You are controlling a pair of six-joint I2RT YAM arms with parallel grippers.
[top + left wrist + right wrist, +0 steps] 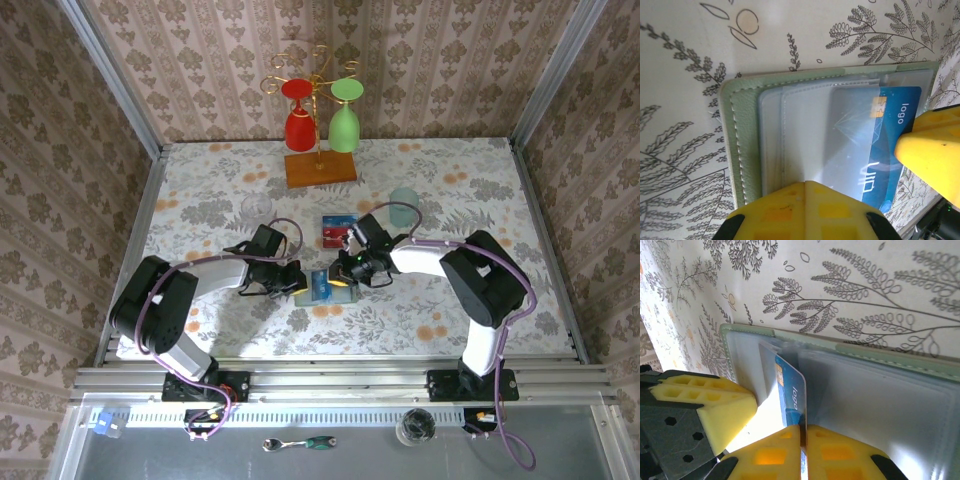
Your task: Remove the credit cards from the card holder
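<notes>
The card holder (317, 292) lies open on the flowered table between both grippers. Its sage-green edge (744, 125) frames the grey-blue pockets (890, 395). A blue credit card (896, 107) printed "logo" sticks partway out of a pocket. My right gripper (803, 429) is shut on that card's (790, 385) free end, and sits (347, 270) at the wallet's right side. My left gripper (806, 184) is shut, its tips resting on the wallet's inner pocket, and sits (296, 283) at the left side. Two cards, red and blue (338, 231), lie on the table behind.
A pale teal cup (404, 205) stands behind the right arm, and a clear round object (255, 208) behind the left arm. At the back a wooden base plate (320, 168) carries a rack with a red and a green glass.
</notes>
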